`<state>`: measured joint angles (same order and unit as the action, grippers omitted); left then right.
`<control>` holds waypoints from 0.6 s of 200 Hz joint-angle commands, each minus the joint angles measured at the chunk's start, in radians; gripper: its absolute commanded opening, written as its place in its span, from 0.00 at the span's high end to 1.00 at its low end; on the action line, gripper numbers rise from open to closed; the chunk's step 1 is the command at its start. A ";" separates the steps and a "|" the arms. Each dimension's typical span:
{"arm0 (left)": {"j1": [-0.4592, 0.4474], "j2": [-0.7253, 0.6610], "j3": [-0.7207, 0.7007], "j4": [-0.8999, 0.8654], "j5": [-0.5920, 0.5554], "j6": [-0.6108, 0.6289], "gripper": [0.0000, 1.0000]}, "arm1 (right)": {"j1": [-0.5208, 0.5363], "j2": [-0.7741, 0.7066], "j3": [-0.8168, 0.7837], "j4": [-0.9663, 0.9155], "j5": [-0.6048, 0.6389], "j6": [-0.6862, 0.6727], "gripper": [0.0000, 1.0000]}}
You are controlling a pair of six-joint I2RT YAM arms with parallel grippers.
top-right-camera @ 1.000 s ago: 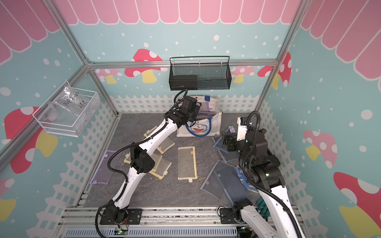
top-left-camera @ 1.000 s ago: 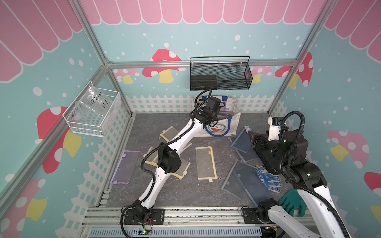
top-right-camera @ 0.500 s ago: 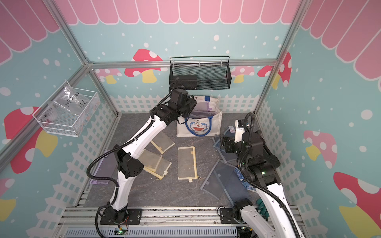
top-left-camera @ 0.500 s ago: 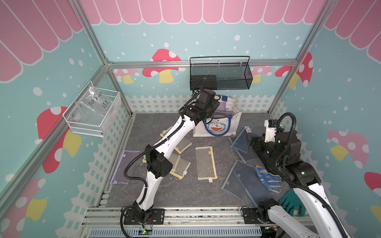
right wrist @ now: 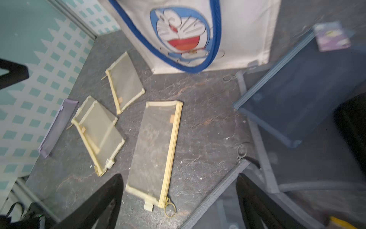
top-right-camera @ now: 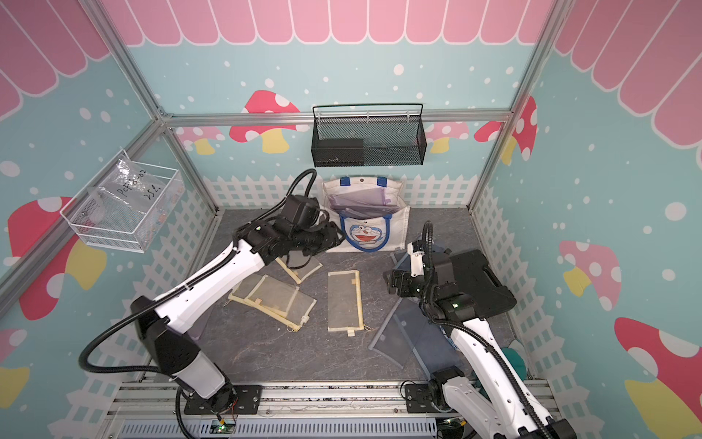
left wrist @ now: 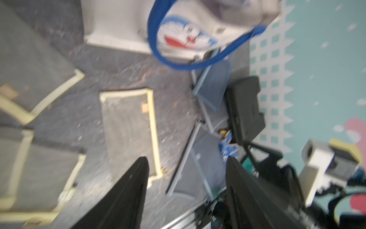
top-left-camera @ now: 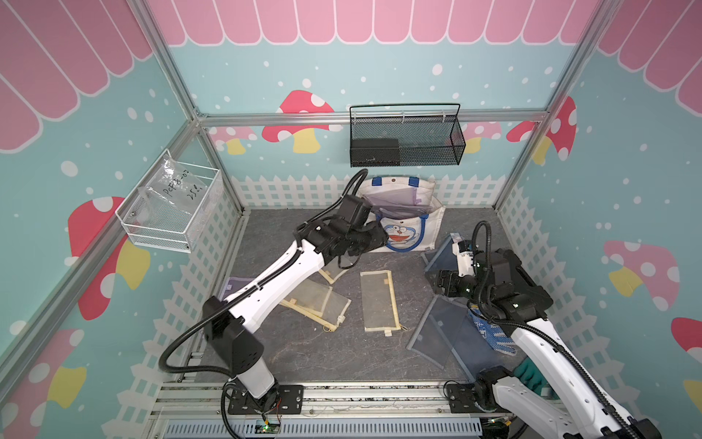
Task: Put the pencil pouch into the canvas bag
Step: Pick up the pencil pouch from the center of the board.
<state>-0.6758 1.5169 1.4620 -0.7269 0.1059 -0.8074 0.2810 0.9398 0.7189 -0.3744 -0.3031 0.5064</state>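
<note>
The canvas bag (top-left-camera: 402, 224) stands open for loading; both the left gripper (left wrist: 186, 190) and right gripper (right wrist: 178, 198) are open and empty, above pouches (right wrist: 156, 150).

White arm links, black joints, black cables

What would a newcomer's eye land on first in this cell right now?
Probably the canvas bag standing at the back wall, cartoon cat face forward, with purple mesh pouches poking out of its open top. Next, the mesh pouches strewn over the dark floor: yellow-trimmed pouches in the middle, blue pouches beside the right arm. Both grippers' jaws are open and empty.
</note>
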 commanded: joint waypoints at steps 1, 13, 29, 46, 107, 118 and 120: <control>0.024 -0.054 -0.250 0.108 0.093 0.054 0.29 | -0.005 0.071 -0.103 0.180 -0.211 0.078 0.11; 0.041 -0.065 -0.366 0.204 0.166 0.042 0.24 | -0.003 0.126 -0.150 0.263 -0.263 0.104 0.12; 0.055 -0.049 -0.449 0.291 0.209 0.035 0.22 | -0.002 0.202 -0.194 0.358 -0.308 0.122 0.13; 0.056 -0.006 -0.482 0.360 0.220 0.049 0.21 | 0.003 0.284 -0.203 0.421 -0.329 0.123 0.13; 0.107 0.224 -0.447 0.541 0.271 0.046 0.29 | 0.021 0.545 -0.176 0.636 -0.334 0.155 0.18; 0.115 0.263 -0.444 0.552 0.266 0.047 0.32 | 0.024 0.587 -0.167 0.663 -0.334 0.166 0.20; 0.115 0.269 -0.443 0.554 0.264 0.048 0.33 | 0.025 0.595 -0.165 0.667 -0.332 0.167 0.20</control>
<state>-0.5797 1.7222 0.9867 -0.2531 0.3565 -0.7769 0.2947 1.4643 0.5213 0.1677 -0.6182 0.6437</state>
